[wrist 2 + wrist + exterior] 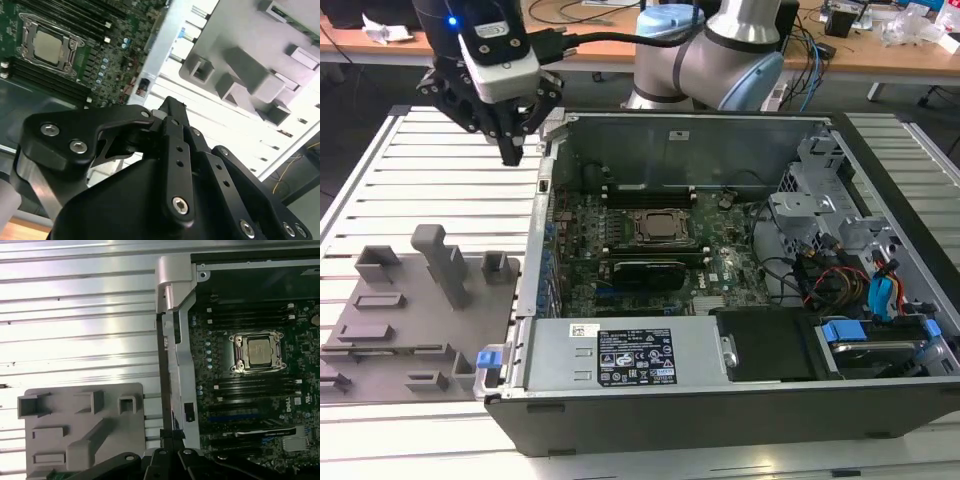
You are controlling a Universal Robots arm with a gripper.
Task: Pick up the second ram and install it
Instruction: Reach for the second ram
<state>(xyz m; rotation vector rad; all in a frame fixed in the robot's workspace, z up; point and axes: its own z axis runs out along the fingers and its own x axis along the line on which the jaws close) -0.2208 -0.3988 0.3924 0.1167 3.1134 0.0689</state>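
Surface [440, 170]: ribbed, pale metal slats. On it sits a matte grey plastic tray [470, 320] with moulded blocks and shallow slots. Beside the tray is an open computer case [720, 420] with dark sheet-metal walls, holding a green motherboard [720, 270] with a square metal processor [658, 225] in its frame.

Second ram [390, 349]: a long, thin, flat strip lying in a slot near the tray's near edge. In the first wrist view only a sliver of green board [52, 474] shows. In the exterior view it lies at about 7 o'clock from the gripper, well apart from it.

Gripper [512, 155]: black and angular, with bolted links. It points down over the surface just outside the case's corner wall, with the tray at about 7 o'clock. In the second wrist view its fingers [171, 107] are pressed together at the tips, with nothing pinched between them. No contact with any part is visible.
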